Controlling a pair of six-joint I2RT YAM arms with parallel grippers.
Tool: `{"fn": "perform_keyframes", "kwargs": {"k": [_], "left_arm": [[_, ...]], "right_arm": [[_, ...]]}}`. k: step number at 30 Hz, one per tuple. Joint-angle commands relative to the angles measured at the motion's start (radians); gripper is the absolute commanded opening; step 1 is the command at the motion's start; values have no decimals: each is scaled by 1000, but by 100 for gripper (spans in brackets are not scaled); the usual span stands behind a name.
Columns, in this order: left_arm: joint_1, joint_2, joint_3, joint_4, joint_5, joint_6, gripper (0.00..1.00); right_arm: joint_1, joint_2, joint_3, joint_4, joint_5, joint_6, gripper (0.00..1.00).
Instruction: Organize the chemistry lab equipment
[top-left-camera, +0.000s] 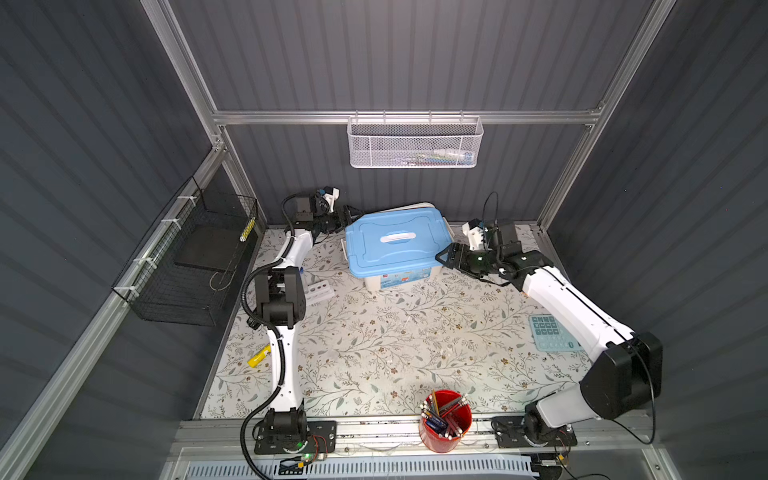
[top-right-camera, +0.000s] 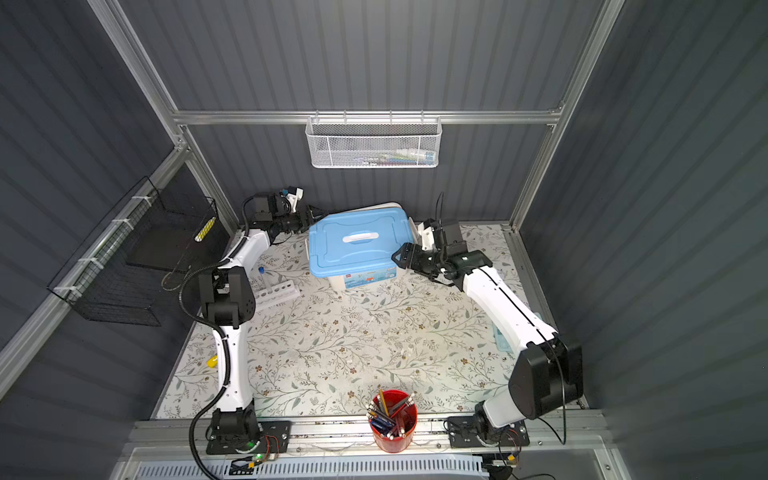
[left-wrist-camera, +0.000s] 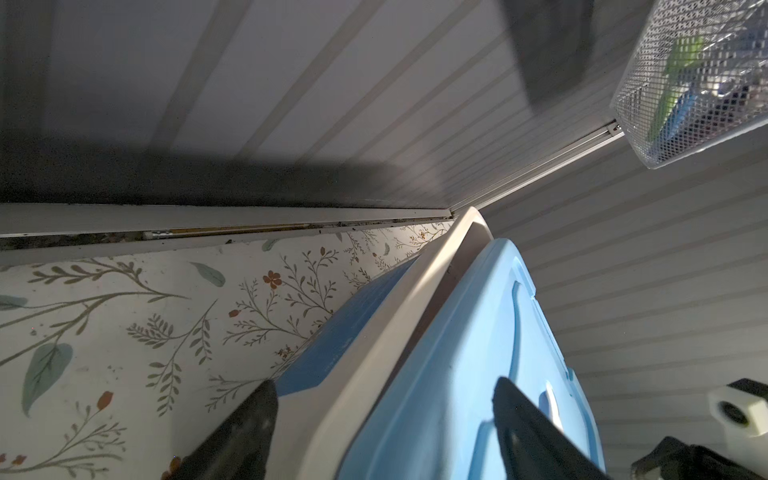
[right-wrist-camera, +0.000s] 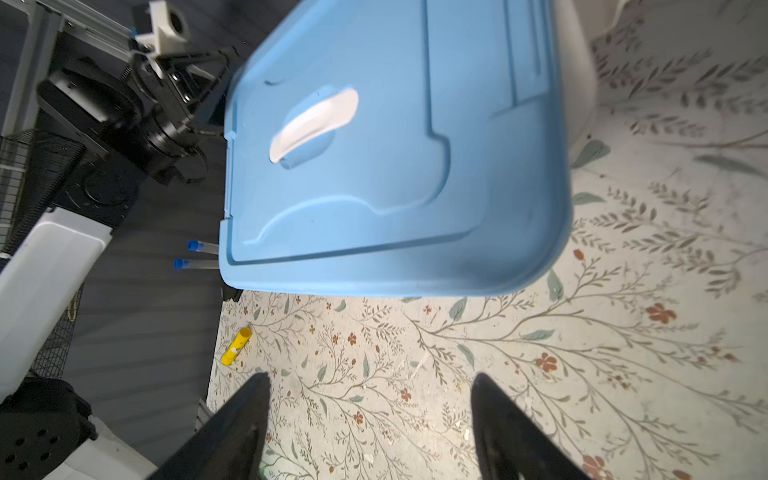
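Top views: the left end effector (top-left-camera: 352, 214) (top-right-camera: 313, 212) sits at the far left corner of the blue lid (top-left-camera: 397, 243), its fingers spread. The right end effector (top-left-camera: 444, 255) (top-right-camera: 399, 255) is at the lid's opposite edge, fingers also spread and holding nothing. The lid lies askew on the white box (top-left-camera: 401, 280), whose rim shows past it on the far side. To the near side of the left end effector, beside that arm's elbow, a white rack (top-right-camera: 278, 291) stands on the desk (top-left-camera: 415, 353) with one blue-capped tube (top-right-camera: 262, 276) upright in it. Well to the near side of the right end effector, a calculator (top-left-camera: 550, 332) lies by that arm and a red cup (top-left-camera: 445, 419) stands at the desk's near edge.

Left wrist view: the fingers (left-wrist-camera: 245, 432) stand wide apart, and the box rim (left-wrist-camera: 395, 332) and the lid's edge pass between them. One finger is outside the box, the other over the lid's top. I cannot tell whether either touches. A gap shows between rim and lid. Far ahead hangs a white mesh basket (left-wrist-camera: 698, 79).

Right wrist view: the fingers (right-wrist-camera: 232, 428) are wide apart above bare desk, with nothing between them. The lid (right-wrist-camera: 395, 166), blurred, lies just ahead of the tips and apart from them. Two capped tubes (right-wrist-camera: 202, 246) stick out from behind the lid's far side. A yellow stick (right-wrist-camera: 236, 346) lies on the desk near one fingertip.
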Motion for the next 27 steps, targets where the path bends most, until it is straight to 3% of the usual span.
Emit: {"fn": "perform_keyframes", "kwargs": {"k": [1, 20, 27], "left_arm": [[7, -53, 16, 12, 1, -8, 81], [9, -72, -8, -3, 10, 22, 81], [10, -86, -30, -1, 10, 32, 81]], "right_arm": [[8, 50, -29, 30, -57, 42, 76], [-34, 185, -9, 371, -69, 325, 72], [-69, 186, 33, 372, -50, 337, 66]]}}
